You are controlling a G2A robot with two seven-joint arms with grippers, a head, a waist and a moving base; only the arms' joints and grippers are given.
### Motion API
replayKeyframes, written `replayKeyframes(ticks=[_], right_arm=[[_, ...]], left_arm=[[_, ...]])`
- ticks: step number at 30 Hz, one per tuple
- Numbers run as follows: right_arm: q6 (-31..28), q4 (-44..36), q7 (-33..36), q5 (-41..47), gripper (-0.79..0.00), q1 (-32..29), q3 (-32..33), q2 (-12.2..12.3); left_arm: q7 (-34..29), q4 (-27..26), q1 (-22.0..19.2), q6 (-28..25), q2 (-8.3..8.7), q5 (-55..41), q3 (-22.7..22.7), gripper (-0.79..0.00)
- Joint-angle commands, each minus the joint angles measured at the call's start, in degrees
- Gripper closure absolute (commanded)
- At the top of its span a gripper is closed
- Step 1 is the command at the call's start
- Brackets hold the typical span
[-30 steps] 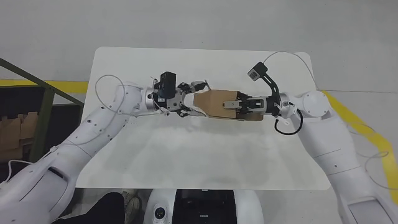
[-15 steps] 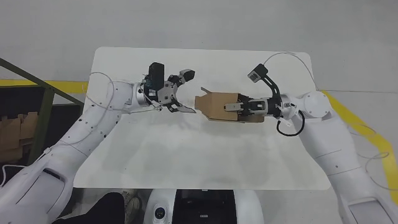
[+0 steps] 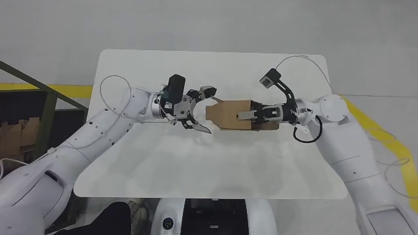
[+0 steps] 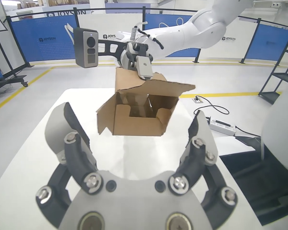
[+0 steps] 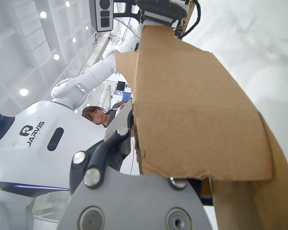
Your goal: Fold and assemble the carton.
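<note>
A brown cardboard carton [image 3: 227, 113] hangs above the middle of the white table [image 3: 130, 163]. My right gripper [image 3: 251, 113] is shut on its top panel from the right. In the left wrist view the carton [image 4: 139, 113] faces me with its end open, one flap sticking up and side flaps loose; the right gripper [image 4: 144, 70] pinches its upper rear edge. My left gripper [image 3: 204, 109] stands open just left of that open end, its fingers [image 4: 70, 123] spread wider than the carton and not touching it. The right wrist view has the carton [image 5: 194, 120] lying across my right gripper [image 5: 134, 130].
Bare table surface lies in front of and behind the carton. The table's right edge [image 4: 196, 125] is close by in the left wrist view, with a power strip [image 4: 222, 126] and cable on the floor beyond it.
The left gripper pulled back from the carton's end and opened, then came back toward it, still open. The right gripper kept its hold and the carton barely shifted.
</note>
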Motion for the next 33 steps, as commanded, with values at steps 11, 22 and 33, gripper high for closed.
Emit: replayKeyframes(ticks=[11, 22, 33], right_arm=[[-0.3, 0.5, -0.3, 1.0, 0.000, 0.1, 0.4, 0.1], [-0.3, -0.2, -0.6, 0.7, 0.000, 0.2, 0.2, 0.1], [-0.1, -0.7, -0.7, 0.6, 0.000, 0.3, -0.1, 0.1]], left_arm=[[0.0, -4.3, -4.8, 0.0, 4.77, -5.4, 9.0, -0.785], [0.0, -6.6, -9.0, 0.0, 6.59, -6.8, 15.7, -0.785], [0.0, -6.8, -12.0, 0.0, 5.71, -7.4, 19.8, -0.785]])
